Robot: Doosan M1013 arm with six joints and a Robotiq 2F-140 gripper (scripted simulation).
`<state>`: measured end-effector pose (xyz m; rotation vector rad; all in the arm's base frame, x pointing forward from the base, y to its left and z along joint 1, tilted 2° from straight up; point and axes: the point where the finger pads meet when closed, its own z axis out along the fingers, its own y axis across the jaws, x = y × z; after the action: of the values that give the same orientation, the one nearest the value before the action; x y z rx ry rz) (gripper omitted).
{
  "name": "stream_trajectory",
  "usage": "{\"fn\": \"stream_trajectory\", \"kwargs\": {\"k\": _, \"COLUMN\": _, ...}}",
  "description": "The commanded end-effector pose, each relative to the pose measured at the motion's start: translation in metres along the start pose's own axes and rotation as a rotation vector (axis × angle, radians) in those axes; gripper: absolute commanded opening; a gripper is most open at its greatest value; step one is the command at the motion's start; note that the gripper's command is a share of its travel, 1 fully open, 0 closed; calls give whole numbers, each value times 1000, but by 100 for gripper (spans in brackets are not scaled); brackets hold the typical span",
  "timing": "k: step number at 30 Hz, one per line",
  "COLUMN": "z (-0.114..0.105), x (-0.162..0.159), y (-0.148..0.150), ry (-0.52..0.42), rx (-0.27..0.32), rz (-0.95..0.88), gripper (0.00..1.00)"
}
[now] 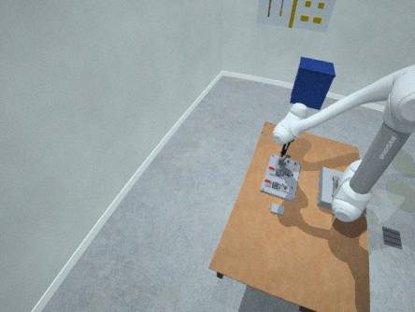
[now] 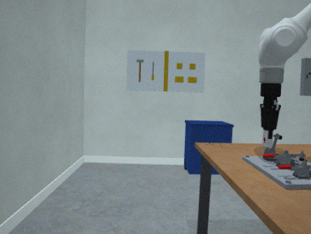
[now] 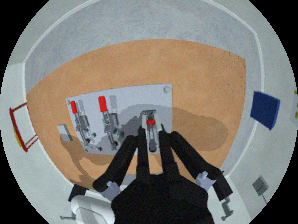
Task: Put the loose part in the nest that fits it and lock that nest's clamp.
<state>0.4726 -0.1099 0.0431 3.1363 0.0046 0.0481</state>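
The grey fixture plate [image 1: 280, 177] lies on the wooden table and carries three nests with red-tipped clamp handles [image 1: 272, 167] [image 1: 267, 180]. The loose part, a small grey block [image 1: 277, 208], lies on the table just in front of the plate, apart from it. My gripper [image 2: 269, 136] points straight down over the far nest and is nearly closed. In the wrist view the gripper [image 3: 150, 137] has a raised clamp handle with a red tip [image 3: 150, 124] showing in the narrow gap at its fingertips. I cannot tell whether the fingers touch the handle.
A blue bin [image 1: 312, 82] stands on the floor beyond the table's far edge. A grey box [image 1: 329, 187] sits on the table to the right of the fixture, beside the arm's base [image 1: 350, 201]. A tool poster [image 2: 165, 71] hangs on the back wall.
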Motion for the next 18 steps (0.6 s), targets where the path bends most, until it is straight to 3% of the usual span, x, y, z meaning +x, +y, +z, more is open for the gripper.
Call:
{"fn": "stream_trajectory", "kwargs": {"k": 1, "z": 1, "x": -2, "y": 0, "ry": -2, "rx": 0, "rz": 0, "gripper": 10}}
{"fn": "stream_trajectory", "kwargs": {"k": 18, "z": 1, "x": -5, "y": 0, "ry": -2, "rx": 0, "rz": 0, "gripper": 10}}
